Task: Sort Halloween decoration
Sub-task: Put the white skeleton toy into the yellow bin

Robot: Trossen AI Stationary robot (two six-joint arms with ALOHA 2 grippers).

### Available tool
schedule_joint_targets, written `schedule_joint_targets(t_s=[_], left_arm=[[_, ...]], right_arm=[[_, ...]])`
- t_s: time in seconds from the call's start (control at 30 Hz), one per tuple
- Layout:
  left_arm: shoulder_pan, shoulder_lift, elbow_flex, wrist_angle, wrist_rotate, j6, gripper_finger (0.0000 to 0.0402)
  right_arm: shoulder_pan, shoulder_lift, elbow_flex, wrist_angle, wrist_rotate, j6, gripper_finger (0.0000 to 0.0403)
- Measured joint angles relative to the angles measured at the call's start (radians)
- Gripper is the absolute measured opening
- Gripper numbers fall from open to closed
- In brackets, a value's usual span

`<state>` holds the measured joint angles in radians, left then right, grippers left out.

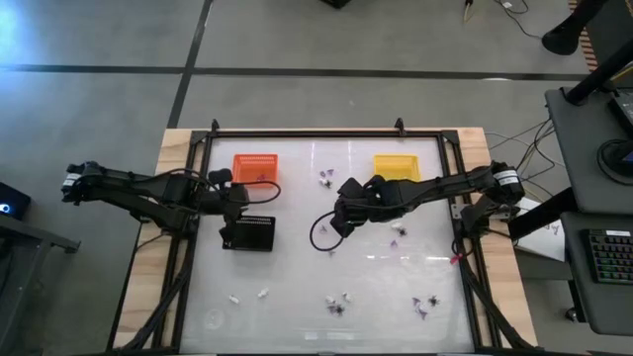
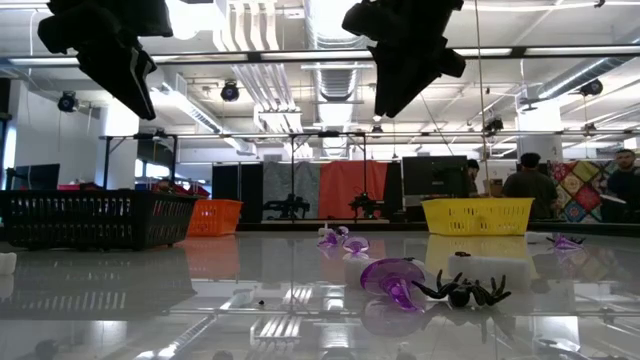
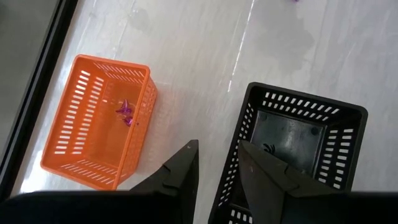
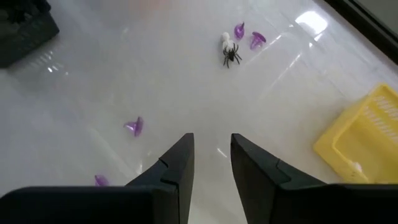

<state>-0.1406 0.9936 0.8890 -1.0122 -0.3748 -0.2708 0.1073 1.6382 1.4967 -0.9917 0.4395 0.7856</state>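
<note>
Our left hand (image 3: pixel 214 171) hovers spread over the black basket (image 3: pixel 292 149), empty; our right hand (image 4: pixel 211 165), spread, hangs mid-worktop (image 1: pixel 297 287). Trinkets (image 4: pixel 231 50) lie scattered beside the yellow basket (image 4: pixel 364 140).

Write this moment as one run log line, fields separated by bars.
left gripper: open, empty, above black basket | right gripper: open, empty, mid-table | orange basket: one purple trinket inside

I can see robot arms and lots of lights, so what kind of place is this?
Probably a robotics lab or workshop. Ducts and lights hang from an open ceiling, people stand at desks in back, and a keyboard sits beside the table.
</note>
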Motion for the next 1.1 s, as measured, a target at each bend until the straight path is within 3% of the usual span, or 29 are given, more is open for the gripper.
schedule_joint_targets(t_s=[0.33,0.6,1.1], left_arm=[[0.0,0.0,0.0,-0.01,0.001,0.0,0.0096],[0.0,0.0,0.0,-0.036,0.001,0.0,0.0096],[0.0,-0.002,0.0,-0.054,0.047,0.0,0.0096]], right_arm=[[-0.011,0.0,-0.002,0.027,-0.008,-0.024,0.0095],[-0.078,0.0,-0.07,-0.054,-0.204,-0.048,0.0096],[-0.131,0.0,-0.333,-0.043,-0.416,-0.414,0.0096]])
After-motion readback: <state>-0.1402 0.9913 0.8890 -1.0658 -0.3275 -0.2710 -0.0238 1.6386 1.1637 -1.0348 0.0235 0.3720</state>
